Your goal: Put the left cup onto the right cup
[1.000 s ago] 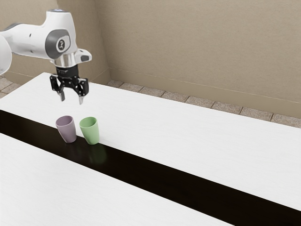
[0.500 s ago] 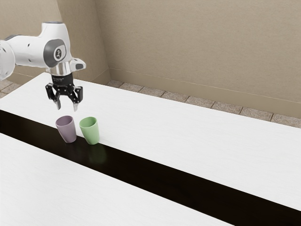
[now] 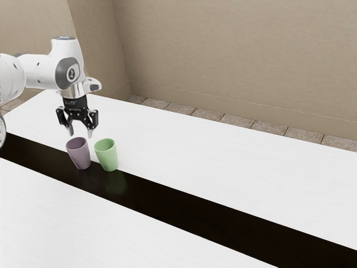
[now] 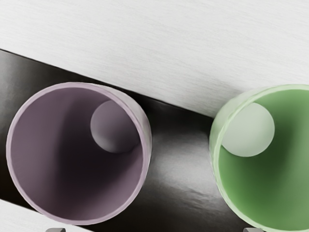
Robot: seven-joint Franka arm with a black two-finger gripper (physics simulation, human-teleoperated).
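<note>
Two cups are here in all: one purple cup (image 3: 78, 152) and one green cup (image 3: 105, 154). There is one tabletop (image 3: 223, 151), white, crossed by one black band (image 3: 195, 215). There is one robot arm (image 3: 39, 72), with one tool (image 3: 79, 134). One strip of floor tiles (image 3: 251, 124) lies beyond.

Obstacles:
- purple cup (image 3: 78, 152), upright on the dark strip (image 3: 195, 215) at the frame's left. It sits directly under my gripper (image 3: 78, 133), whose fingers hang spread just above its rim.
- green cup (image 3: 106, 154), upright just beside it toward the exterior view's right, with a narrow gap between them.

Free room:
- white tabletop (image 3: 234, 151) across centre and right.
- open air above the green cup.
</note>
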